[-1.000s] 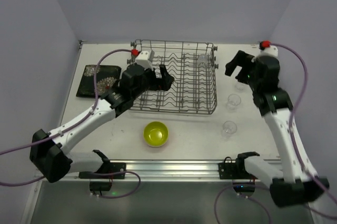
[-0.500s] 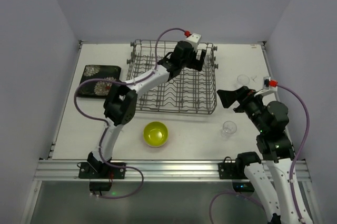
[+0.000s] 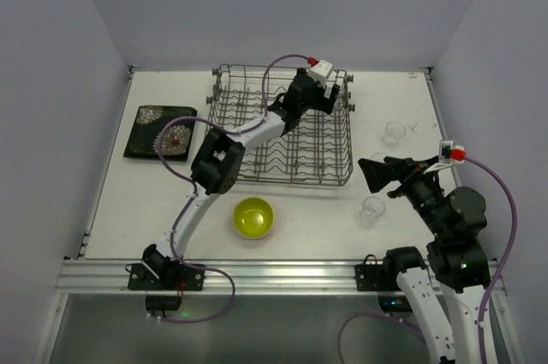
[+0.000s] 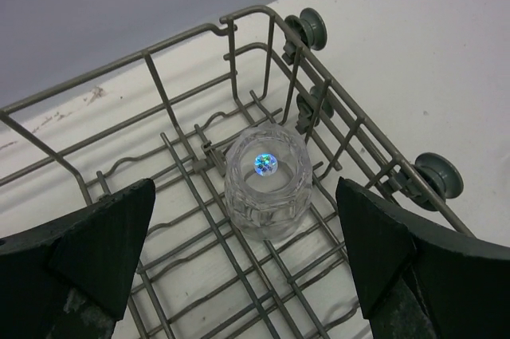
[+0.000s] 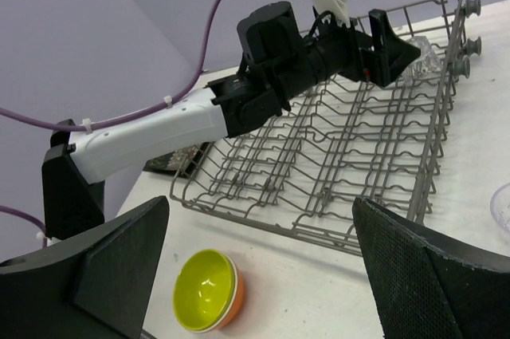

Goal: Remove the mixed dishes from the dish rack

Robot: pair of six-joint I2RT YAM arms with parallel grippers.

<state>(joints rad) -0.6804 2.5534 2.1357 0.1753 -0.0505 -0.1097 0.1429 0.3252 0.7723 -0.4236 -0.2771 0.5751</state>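
The grey wire dish rack [image 3: 257, 137] stands mid-table. One clear glass [image 4: 267, 181] sits upside down in its far right corner, also glimpsed in the right wrist view [image 5: 424, 53]. My left gripper [image 4: 245, 195] hovers open over it, a finger on either side, not touching; from above the gripper [image 3: 325, 100] hides the glass. My right gripper [image 3: 377, 174] is open and empty right of the rack. Three glasses [image 3: 394, 132] [image 3: 371, 208] stand on the table there. The yellow-green bowl [image 5: 199, 287] is nested in the orange bowl [image 5: 236, 307]. A black flowered plate [image 3: 160, 131] lies at the left.
The left arm [image 5: 159, 128] stretches diagonally across the rack [image 5: 358, 155]. The stacked bowls [image 3: 253, 217] sit in front of the rack near the front rail [image 3: 274, 271]. A glass rim [image 5: 502, 207] shows at the right edge of the right wrist view.
The left arm swung from the rack's left side to its far right corner, over the glass. The right arm pulled back toward the near right. Both grippers stayed open.
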